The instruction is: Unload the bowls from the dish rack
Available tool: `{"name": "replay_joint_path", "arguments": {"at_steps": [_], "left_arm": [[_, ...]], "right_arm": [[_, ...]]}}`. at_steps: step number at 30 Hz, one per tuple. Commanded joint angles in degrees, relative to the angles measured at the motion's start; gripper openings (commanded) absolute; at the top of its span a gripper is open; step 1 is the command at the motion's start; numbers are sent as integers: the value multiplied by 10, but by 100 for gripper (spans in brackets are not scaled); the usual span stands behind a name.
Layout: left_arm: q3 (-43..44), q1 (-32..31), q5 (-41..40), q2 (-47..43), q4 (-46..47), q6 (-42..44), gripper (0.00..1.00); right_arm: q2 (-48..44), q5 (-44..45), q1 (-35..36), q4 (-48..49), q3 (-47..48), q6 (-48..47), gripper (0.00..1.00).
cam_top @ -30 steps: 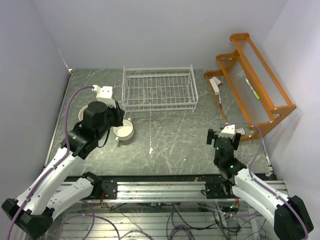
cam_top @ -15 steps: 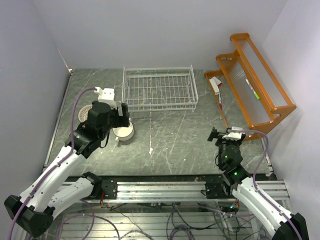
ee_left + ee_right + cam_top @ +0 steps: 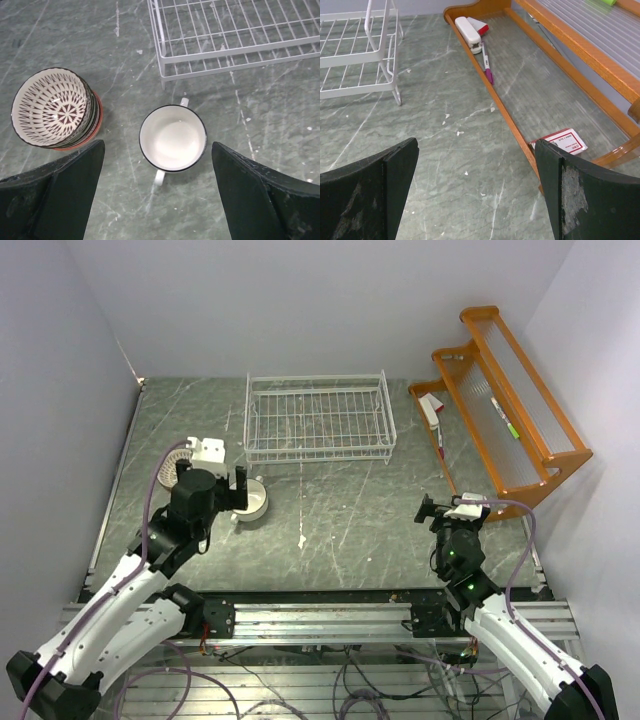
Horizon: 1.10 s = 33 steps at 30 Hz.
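The white wire dish rack [image 3: 318, 418] [image 3: 235, 35] stands at the back of the table with nothing in it; its corner shows in the right wrist view [image 3: 355, 50]. A white bowl with a side handle [image 3: 172, 137] [image 3: 250, 500] sits on the table in front of the rack's left end. To its left, a stack of patterned bowls [image 3: 52, 107] rests on a red-rimmed one. My left gripper [image 3: 157, 145] [image 3: 212, 477] hangs open above the handled bowl, touching nothing. My right gripper [image 3: 476, 142] [image 3: 447, 503] is open over bare table.
An orange wooden shelf [image 3: 500, 400] lies at the right, with a white and red stapler [image 3: 470, 27], a pen [image 3: 486, 62] and a small card [image 3: 562, 141] on or by it. Walls close in the table's left, back and right.
My left gripper has opened and drawn back towards its base. The right arm rose a little early on and has stayed still since.
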Motion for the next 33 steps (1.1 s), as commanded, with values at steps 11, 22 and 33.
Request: {"name": "replay_joint_path", "arguments": {"at_steps": [11,22,33], "left_arm": [[-173,0,-113,-138,177,4,98],[-251,1,-209,-173,212,46,98],[-272,32,-189,-91,274,77,98]], "right_arm": [[-3,3,-2,13,-65,-6,100],[-1,2,-1,15,-64,-6,100],[1,1,-1,16,-64,-6,100]]}}
